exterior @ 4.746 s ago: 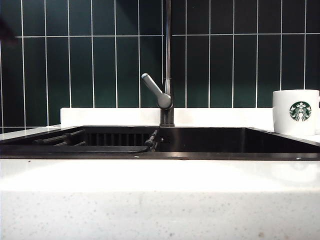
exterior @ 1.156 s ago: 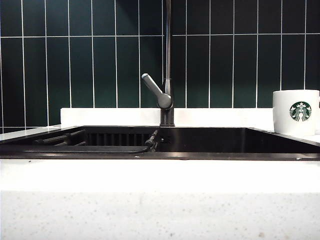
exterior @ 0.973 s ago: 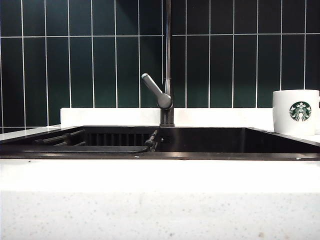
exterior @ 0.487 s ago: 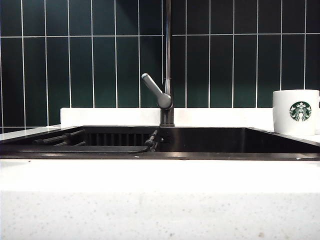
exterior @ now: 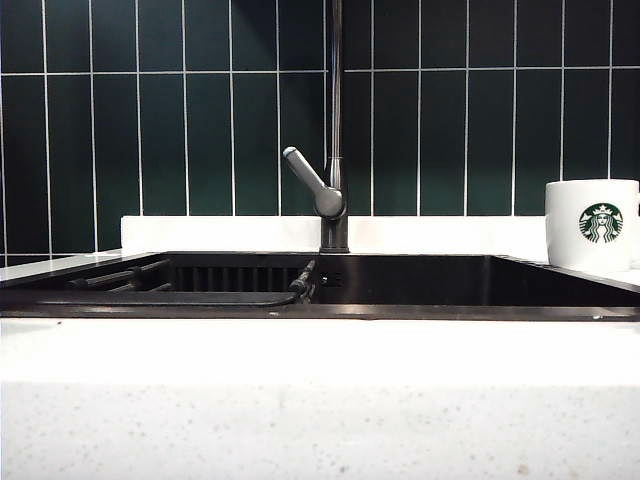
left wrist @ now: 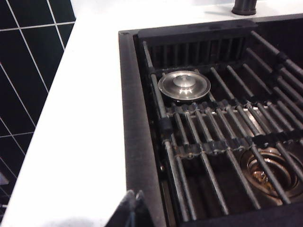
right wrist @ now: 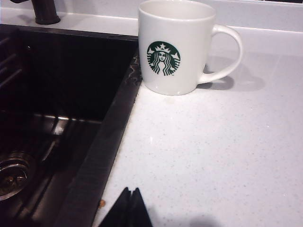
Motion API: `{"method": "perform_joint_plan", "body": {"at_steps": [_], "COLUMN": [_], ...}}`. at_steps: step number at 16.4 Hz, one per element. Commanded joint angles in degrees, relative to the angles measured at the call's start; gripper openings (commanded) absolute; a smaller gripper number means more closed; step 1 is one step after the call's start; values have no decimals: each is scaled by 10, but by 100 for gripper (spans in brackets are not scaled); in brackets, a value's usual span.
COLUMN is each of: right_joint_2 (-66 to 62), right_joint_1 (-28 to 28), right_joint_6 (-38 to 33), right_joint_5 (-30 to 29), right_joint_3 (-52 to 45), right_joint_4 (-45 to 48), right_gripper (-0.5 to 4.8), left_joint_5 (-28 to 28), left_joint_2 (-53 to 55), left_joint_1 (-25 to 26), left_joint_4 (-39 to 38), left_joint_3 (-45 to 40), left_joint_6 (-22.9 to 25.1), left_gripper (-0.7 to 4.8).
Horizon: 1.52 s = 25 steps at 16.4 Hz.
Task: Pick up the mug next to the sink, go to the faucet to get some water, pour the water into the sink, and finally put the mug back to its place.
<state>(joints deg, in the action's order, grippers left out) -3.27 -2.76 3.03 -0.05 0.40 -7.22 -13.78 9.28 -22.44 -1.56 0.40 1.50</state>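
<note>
At the right edge of the exterior view the mug (exterior: 592, 224) stands upright on the white countertop (exterior: 320, 350), just beside the right rim of the sink (exterior: 420, 290), logo facing the camera. Neither arm shows in that view. The faucet (exterior: 335, 130) rises at the middle of the frame behind the basin, its lever angled up toward the left against the dark green tiled wall (exterior: 140, 110).

From the right wrist view, the right gripper (right wrist: 130, 208) hovers above the bare countertop with its two dark fingertips pressed together and nothing between them; the tips point toward the mug (right wrist: 176, 47), which sits well apart from them, its base touching the counter close against the sink rim (right wrist: 111, 137), its handle turned away from the basin. Whether the mug holds any liquid cannot be told.

From the left wrist view, the left gripper (left wrist: 132, 210) is likewise clenched on nothing, its tips hanging over the far side rim of the sink (left wrist: 137, 142) where counter meets basin. Beyond it a roll-up rack (left wrist: 222, 132) of dark rods spans the basin, a round metal stopper (left wrist: 184, 85) resting on it and a drain (left wrist: 267, 170) visible beneath.
</note>
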Motion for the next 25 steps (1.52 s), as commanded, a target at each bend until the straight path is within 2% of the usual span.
{"method": "perform_joint_plan", "body": {"at_steps": [1, 3, 8, 13, 17, 18, 22, 25], "right_joint_2": [0, 0, 0, 0, 0, 0, 0, 0], "right_joint_1": [0, 0, 0, 0, 0, 0, 0, 0], "right_joint_6": [0, 0, 0, 0, 0, 0, 0, 0], "right_joint_5": [-1, -1, -1, -1, -1, -1, -1, -1], "right_joint_3": [-3, -3, -3, -3, -3, -3, -3, -3], "right_joint_4": [5, 6, 5, 6, 6, 6, 6, 6], "right_gripper": [-1, -1, -1, -1, -1, -1, -1, -1], "left_joint_5": [-4, -6, -4, 11, 20, 28, 141, 147], "left_joint_2": [-47, -86, -89, -89, -89, -89, -89, -89], "left_joint_1": [0, 0, 3, 55, 118, 137, 227, 243], "left_joint_4": [7, 5, 16, 25, 83, 97, 106, 97], "left_joint_3": [0, 0, 0, 0, 0, 0, 0, 0], "left_joint_6": [0, 0, 0, 0, 0, 0, 0, 0], "left_gripper": [-5, -5, -5, -5, -5, -5, -5, -5]}}
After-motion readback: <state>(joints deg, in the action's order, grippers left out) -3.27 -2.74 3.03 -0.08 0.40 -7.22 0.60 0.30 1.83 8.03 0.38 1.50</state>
